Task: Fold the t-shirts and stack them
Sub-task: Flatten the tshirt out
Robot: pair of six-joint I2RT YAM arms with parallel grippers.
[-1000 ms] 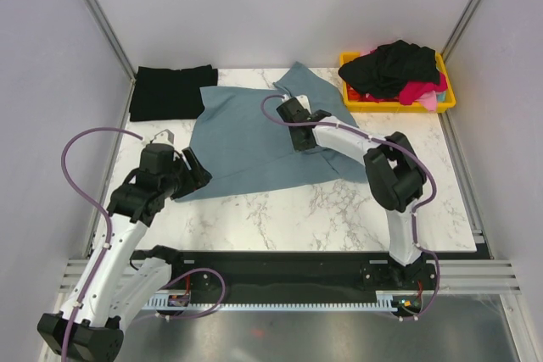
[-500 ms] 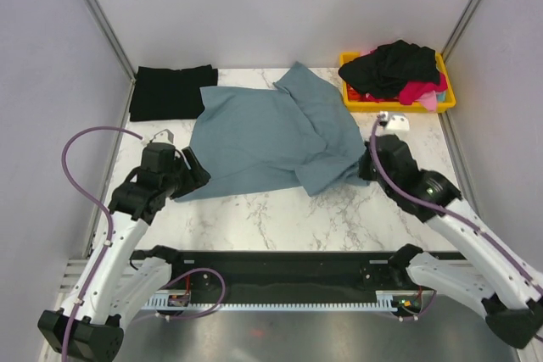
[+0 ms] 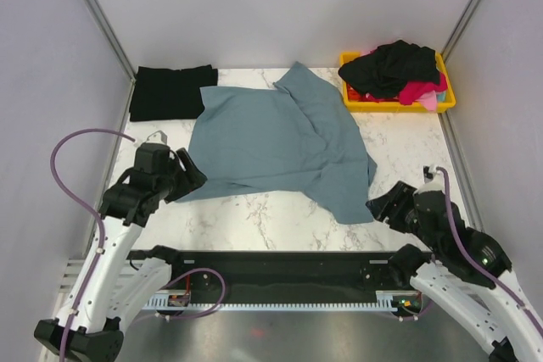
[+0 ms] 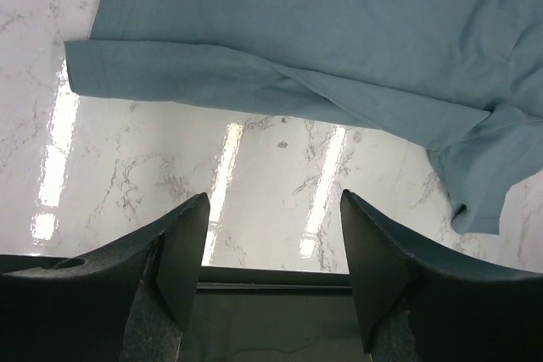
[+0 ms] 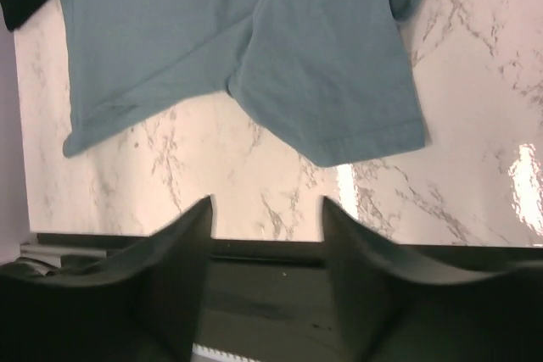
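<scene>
A slate blue-grey t-shirt (image 3: 271, 137) lies spread and rumpled across the middle of the marble table, with one corner reaching toward the near right. At the back left lies a black t-shirt (image 3: 170, 92), folded flat. My left gripper (image 3: 190, 172) hovers open beside the blue shirt's near left sleeve, and in the left wrist view (image 4: 273, 197) nothing is between its fingers; the shirt (image 4: 322, 31) lies ahead of them. My right gripper (image 3: 381, 207) stands open just off the shirt's near right corner. In the right wrist view (image 5: 267, 203) it is empty, the shirt's hem (image 5: 356, 137) just beyond its tips.
A yellow bin (image 3: 441, 101) at the back right holds a heap of black and pink-red clothes (image 3: 397, 69). Bare marble (image 3: 271, 218) shows between the shirt and the near table edge. Grey walls stand on both sides.
My right gripper drew the blue shirt's folded-over part out toward the near right, opened and let it go, then backed off. The left arm barely moved.
</scene>
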